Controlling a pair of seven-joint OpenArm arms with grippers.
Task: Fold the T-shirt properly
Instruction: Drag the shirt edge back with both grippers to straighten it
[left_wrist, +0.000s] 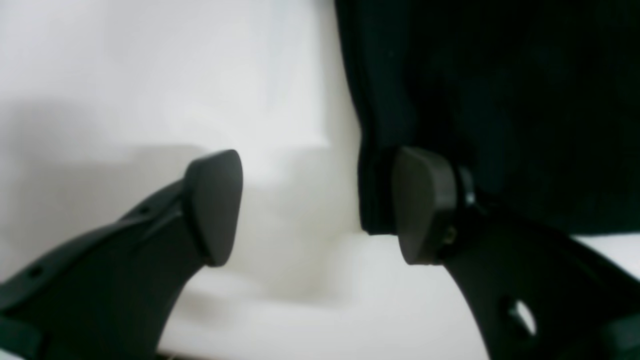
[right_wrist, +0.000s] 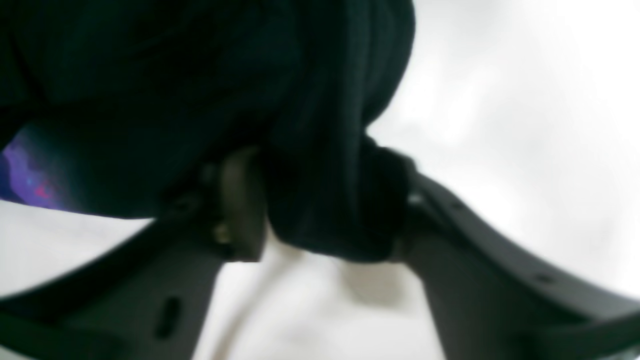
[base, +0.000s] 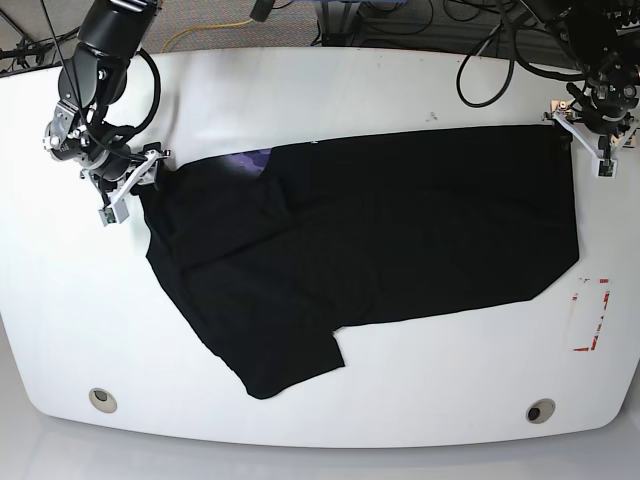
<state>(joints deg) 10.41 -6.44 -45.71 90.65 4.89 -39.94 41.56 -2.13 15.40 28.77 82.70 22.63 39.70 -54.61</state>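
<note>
Our shirt (base: 380, 230) lies lengthwise across the worktop (base: 330, 90). Right fingers (right_wrist: 240, 205) are closing on bunched cloth; left fingers (left_wrist: 215, 205) gape, seen only at the wrists.

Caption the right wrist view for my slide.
Right gripper closing on a bunched fold of the black T-shirt above the white table.

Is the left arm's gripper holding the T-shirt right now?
No: the left gripper has open jaws with mostly white table between them; the T-shirt edge lies beside one pad.

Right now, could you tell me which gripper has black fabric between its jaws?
Both: bunched black T-shirt fills the right gripper's jaws; the left gripper stands open around the T-shirt's edge.
</note>
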